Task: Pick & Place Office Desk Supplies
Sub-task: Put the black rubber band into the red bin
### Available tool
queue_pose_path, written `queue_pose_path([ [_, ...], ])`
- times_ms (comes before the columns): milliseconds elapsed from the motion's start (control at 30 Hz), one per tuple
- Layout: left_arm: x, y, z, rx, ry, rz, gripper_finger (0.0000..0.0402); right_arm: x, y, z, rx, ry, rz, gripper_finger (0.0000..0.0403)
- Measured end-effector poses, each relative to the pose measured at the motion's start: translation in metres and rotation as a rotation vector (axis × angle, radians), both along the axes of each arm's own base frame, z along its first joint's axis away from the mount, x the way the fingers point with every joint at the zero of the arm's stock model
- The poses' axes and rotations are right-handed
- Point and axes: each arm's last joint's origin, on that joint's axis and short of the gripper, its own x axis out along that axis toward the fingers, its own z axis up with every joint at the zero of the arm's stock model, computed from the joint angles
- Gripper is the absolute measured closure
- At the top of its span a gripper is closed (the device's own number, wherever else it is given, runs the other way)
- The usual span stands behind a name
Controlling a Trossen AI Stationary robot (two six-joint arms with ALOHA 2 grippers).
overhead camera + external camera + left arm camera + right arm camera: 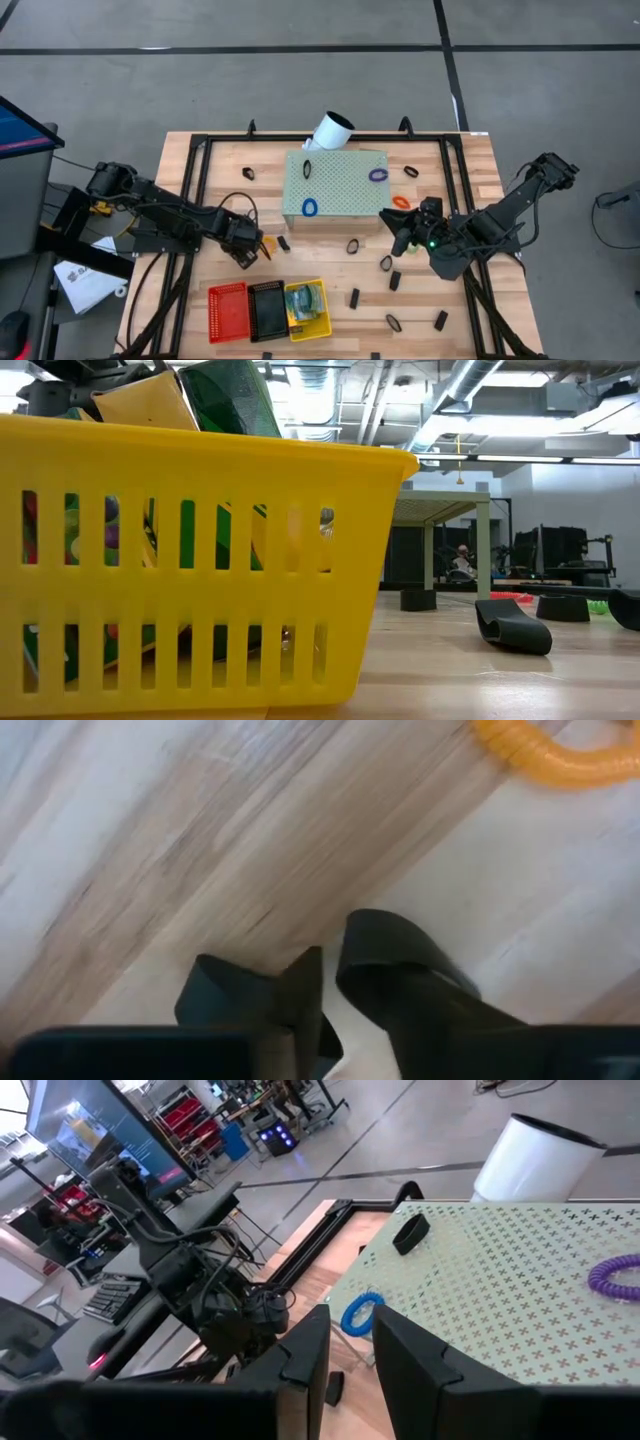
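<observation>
Crayon boxes are already placed in the yellow slotted plastic basket (322,325) at 6 o'clock. Many small black clips (353,297) and thin coloured loops (310,207) are left scattered. Left gripper (256,248): nearly closed, empty. Right gripper (398,234): narrowly parted, empty.

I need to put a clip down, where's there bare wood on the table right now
Bare wood lies on the table's right side beyond the orange loop, and along the left side above the left gripper. It is crowded between the pale green block, the right gripper and the yellow basket.
</observation>
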Motion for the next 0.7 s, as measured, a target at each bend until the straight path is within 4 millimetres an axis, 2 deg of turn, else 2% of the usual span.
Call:
queue_pose_path([
  [100,0.001,0.0,0.0,-0.004,-0.013,-0.019,0.0372,0.0,0.0,0.0,0.0,0.0,0.0,0.0326],
  [167,0.001,0.0,0.004,-0.012,-0.045,-0.028,0.0392,0.0,0.0,0.0,0.0,0.0,-0.001,0.0326],
  [400,0.001,-0.001,0.032,-0.081,-0.268,-0.042,0.04,0.0,0.0,0.0,0.0,0.0,-0.001,0.0326],
  [700,-0.001,-0.004,0.091,-0.316,-0.781,-0.127,0.0401,-0.001,-0.001,0.0,-0.019,0.001,-0.019,0.0326],
])
